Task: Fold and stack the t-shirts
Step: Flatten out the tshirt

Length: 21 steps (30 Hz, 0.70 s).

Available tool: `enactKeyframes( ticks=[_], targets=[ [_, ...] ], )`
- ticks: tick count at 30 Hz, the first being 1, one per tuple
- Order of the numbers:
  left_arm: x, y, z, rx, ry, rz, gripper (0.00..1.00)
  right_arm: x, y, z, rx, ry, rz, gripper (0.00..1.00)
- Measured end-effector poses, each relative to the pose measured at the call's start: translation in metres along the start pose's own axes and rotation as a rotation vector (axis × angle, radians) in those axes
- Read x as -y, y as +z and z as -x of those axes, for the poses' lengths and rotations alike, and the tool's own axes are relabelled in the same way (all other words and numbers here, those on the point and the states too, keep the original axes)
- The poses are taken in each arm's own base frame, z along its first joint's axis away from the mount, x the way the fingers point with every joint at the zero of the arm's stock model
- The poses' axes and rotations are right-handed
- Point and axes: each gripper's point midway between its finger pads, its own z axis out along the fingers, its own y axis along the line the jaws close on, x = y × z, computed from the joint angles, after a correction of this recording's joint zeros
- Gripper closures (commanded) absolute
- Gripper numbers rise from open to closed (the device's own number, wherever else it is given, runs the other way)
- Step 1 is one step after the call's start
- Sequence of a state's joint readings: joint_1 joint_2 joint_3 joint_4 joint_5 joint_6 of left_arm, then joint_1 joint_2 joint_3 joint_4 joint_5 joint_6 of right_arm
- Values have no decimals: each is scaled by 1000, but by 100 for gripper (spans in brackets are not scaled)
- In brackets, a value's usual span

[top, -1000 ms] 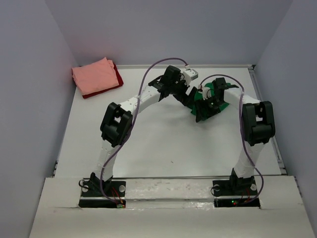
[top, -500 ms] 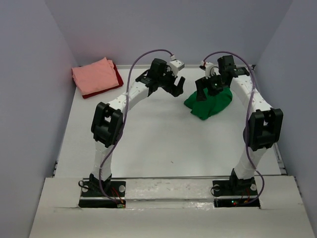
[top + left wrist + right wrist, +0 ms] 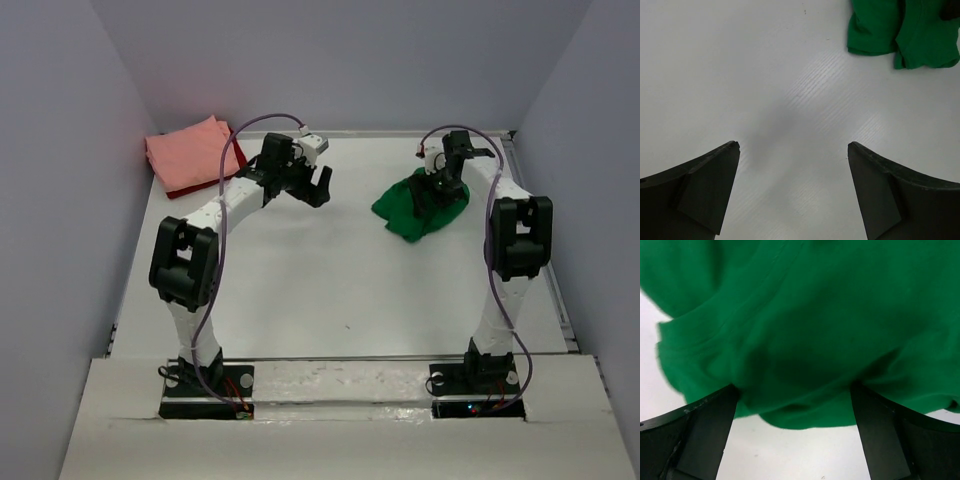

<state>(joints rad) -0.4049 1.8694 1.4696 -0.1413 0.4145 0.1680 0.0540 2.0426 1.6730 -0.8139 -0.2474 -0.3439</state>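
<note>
The bright green t-shirt (image 3: 420,207) lies crumpled on the white table at the back right. My right gripper (image 3: 438,186) hangs open right over it. In the right wrist view the green t-shirt (image 3: 805,315) fills the upper part, its hem reaching in between the wide-apart fingers of the right gripper (image 3: 795,387). My left gripper (image 3: 318,186) is open over bare table left of the shirt. The left wrist view shows the left gripper (image 3: 792,145) empty, with the green t-shirt (image 3: 900,30) at the top right. A folded salmon pink t-shirt (image 3: 190,153) rests on a dark red one (image 3: 240,160) in the back left corner.
Grey walls close in the table (image 3: 320,270) at the back and on both sides. The right wall stands close behind the right arm. Purple cables loop above both arms.
Both grippers were together at the green t-shirt a second ago. The left arm has swung left, away from it. The right gripper rose, then came down over the shirt, which now lies loose.
</note>
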Motion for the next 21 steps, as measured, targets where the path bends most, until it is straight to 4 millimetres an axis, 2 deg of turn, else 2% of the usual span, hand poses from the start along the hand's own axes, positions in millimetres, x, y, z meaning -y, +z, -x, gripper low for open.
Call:
enactKeyframes(
  ticks=[4,10,14,18,21],
  targets=[
    [6,-7,0,14,7,-9,1,18,15,-4,-30,11,-52,0],
    [7,-16,10,52,28,-4,1,23,16,7,0,2,-71,0],
    [0,-25,16,73,26,5,1,14,24,2,-9,-15,-27,0],
    [-24,-38,21,99,2,45,1,-5,35,-15,-54,-49,31,0],
    [-41,-45,21,107,-16,72,1,-23,38,-18,-66,-98,62,0]
  ],
)
